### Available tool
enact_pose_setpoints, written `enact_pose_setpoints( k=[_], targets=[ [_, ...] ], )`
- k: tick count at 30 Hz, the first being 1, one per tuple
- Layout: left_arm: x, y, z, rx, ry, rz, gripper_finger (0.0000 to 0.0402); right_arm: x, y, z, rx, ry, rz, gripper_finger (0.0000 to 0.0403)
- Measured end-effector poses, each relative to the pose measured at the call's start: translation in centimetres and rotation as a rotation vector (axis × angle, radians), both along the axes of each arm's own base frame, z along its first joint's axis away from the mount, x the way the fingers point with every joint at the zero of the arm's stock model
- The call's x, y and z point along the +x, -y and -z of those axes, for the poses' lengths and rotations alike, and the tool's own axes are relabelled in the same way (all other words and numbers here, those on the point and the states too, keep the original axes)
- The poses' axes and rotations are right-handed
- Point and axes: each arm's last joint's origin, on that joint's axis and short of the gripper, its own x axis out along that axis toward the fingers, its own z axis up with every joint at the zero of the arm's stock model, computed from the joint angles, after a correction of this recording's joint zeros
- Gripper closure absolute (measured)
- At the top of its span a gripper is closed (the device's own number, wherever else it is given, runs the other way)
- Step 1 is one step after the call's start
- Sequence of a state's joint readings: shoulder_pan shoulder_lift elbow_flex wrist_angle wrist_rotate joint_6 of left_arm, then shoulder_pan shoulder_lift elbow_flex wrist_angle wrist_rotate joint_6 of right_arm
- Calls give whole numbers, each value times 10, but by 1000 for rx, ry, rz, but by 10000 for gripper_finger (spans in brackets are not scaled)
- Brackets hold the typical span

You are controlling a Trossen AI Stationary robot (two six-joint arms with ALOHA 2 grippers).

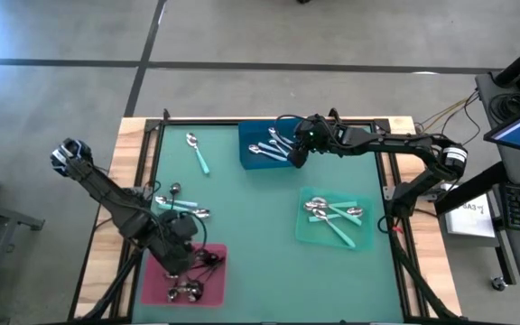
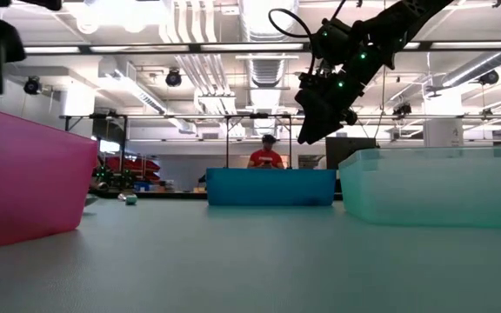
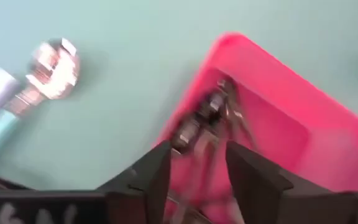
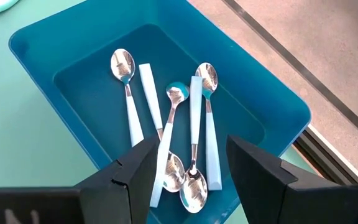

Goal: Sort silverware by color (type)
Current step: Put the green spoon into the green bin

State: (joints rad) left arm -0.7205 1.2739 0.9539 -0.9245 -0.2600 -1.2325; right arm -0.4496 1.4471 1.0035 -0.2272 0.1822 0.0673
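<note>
We read no writing on the trays. The right gripper (image 1: 294, 153) hovers over the blue tray (image 1: 246, 158), fingers apart, empty; its wrist view alone shows five spoons (image 4: 166, 137) inside. The left gripper (image 1: 183, 257), parted and empty, hangs over the pink tray (image 1: 156, 289) at seven o'clock.

text: none legible | paper sheet (image 1: 470, 215) beside the table: print too small (unreadable) | trays: unmarked

Glossy metal spoon bowls (image 4: 122, 63), plastic-looking tray (image 4: 36, 43)
</note>
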Motion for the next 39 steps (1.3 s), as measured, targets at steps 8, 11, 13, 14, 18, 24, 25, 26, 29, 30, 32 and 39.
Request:
enact_pose_setpoints(
  k=[8, 11, 13, 14, 18, 24, 25, 26, 29, 30, 32, 39],
  targets=[
    [7, -31, 13, 136, -82, -52, 237, 0, 0, 0, 0, 0, 0, 220],
    [8, -47, 23, 152, -160, -99, 241, 0, 0, 0, 0, 0, 0, 220],
    [7, -58, 33, 165, -212, -126, 245, 0, 0, 0, 0, 0, 0, 220],
    [6, -63, 37, 169, -235, -140, 246, 0, 0, 0, 0, 0, 0, 220],
    [4, -81, 55, 129, -313, -196, 249, 0, 0, 0, 0, 0, 0, 220],
    [2, -99, 67, 126, -359, -219, 249, 0, 0, 0, 0, 0, 0, 220],
    [2, -102, 69, 129, -367, -219, 249, 0, 0, 0, 0, 0, 0, 220],
    [1, -105, 71, 134, -378, -218, 249, 0, 0, 0, 0, 0, 0, 220],
    [-1, -113, 77, 147, -411, -198, 249, 0, 0, 0, 0, 0, 0, 220],
    [-2, -115, 79, 151, -422, -192, 249, 0, 0, 0, 0, 0, 0, 220],
    [-1, -120, 83, 154, -435, -188, 249, 0, 0, 0, 0, 0, 0, 220],
    [5, -129, 95, 157, -455, -162, 249, 0, 0, 0, 0, 0, 0, 220]
  ],
)
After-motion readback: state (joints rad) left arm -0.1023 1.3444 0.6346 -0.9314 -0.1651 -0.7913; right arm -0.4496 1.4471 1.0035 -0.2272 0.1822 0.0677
